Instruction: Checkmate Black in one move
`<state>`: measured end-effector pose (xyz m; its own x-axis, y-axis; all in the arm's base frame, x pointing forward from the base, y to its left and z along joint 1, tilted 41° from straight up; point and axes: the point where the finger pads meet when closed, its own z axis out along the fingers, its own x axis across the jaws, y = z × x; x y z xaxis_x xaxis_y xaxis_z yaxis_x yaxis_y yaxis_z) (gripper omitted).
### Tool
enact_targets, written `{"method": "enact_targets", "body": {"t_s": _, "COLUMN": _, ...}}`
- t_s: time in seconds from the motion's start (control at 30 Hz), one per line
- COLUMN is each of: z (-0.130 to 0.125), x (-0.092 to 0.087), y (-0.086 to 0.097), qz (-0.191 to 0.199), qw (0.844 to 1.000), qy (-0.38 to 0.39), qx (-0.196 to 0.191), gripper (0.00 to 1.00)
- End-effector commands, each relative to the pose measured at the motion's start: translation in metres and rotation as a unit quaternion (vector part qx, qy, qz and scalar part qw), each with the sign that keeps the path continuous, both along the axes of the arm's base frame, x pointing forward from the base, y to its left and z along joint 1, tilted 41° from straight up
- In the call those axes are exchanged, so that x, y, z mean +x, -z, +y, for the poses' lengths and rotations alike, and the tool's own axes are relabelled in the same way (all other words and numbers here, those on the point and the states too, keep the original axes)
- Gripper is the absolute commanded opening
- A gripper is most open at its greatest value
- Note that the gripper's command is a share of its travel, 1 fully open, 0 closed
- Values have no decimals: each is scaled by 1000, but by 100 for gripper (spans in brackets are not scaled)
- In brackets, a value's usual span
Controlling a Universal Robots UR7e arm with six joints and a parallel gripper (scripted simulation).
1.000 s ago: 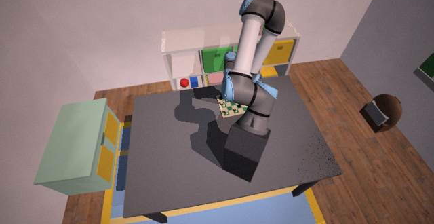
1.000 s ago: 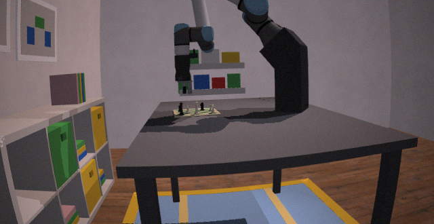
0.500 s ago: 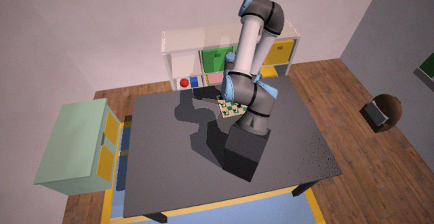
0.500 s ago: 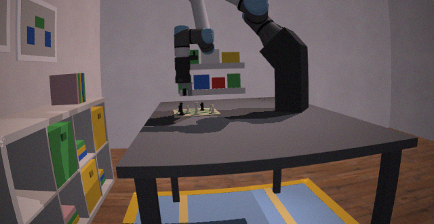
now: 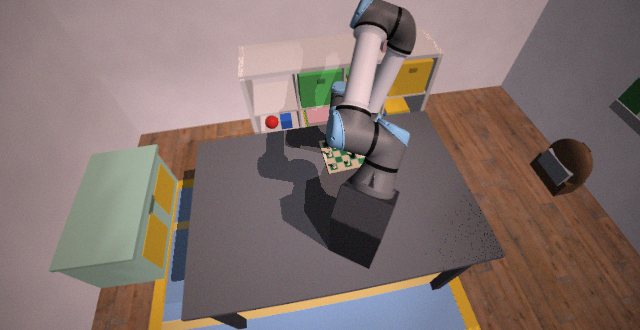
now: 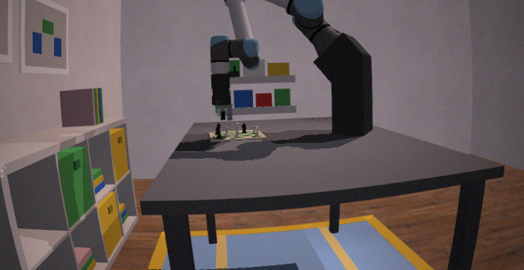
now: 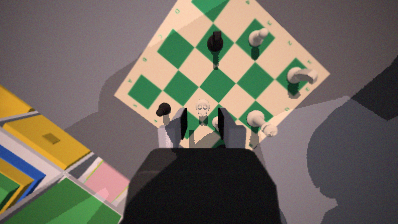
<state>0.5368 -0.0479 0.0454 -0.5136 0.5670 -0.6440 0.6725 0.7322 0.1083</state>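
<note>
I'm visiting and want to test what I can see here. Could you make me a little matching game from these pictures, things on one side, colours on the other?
Things:
1. table
2. ball on the shelf unit
3. cabinet
4. piece between the gripper's open fingers

Colours:
A. red
B. white
C. dark grey
D. pale green

Pairs: 1-C, 2-A, 3-D, 4-B
</note>
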Motion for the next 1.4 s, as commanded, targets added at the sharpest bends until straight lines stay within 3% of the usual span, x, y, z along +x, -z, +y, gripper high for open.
{"method": "enact_targets", "body": {"t_s": 0.0, "z": -3, "x": 4, "y": 6, "qz": -1, "qw": 1000, "qy": 0, "qx": 0, "gripper": 73}}
{"method": "enact_targets", "body": {"t_s": 0.53, "z": -8, "x": 11, "y": 15, "qz": -1, "qw": 1000, "qy": 0, "qx": 0, "gripper": 73}}
{"method": "enact_targets", "body": {"t_s": 1.37, "z": -8, "x": 12, "y": 16, "qz": -1, "qw": 1000, "qy": 0, "qx": 0, "gripper": 73}}
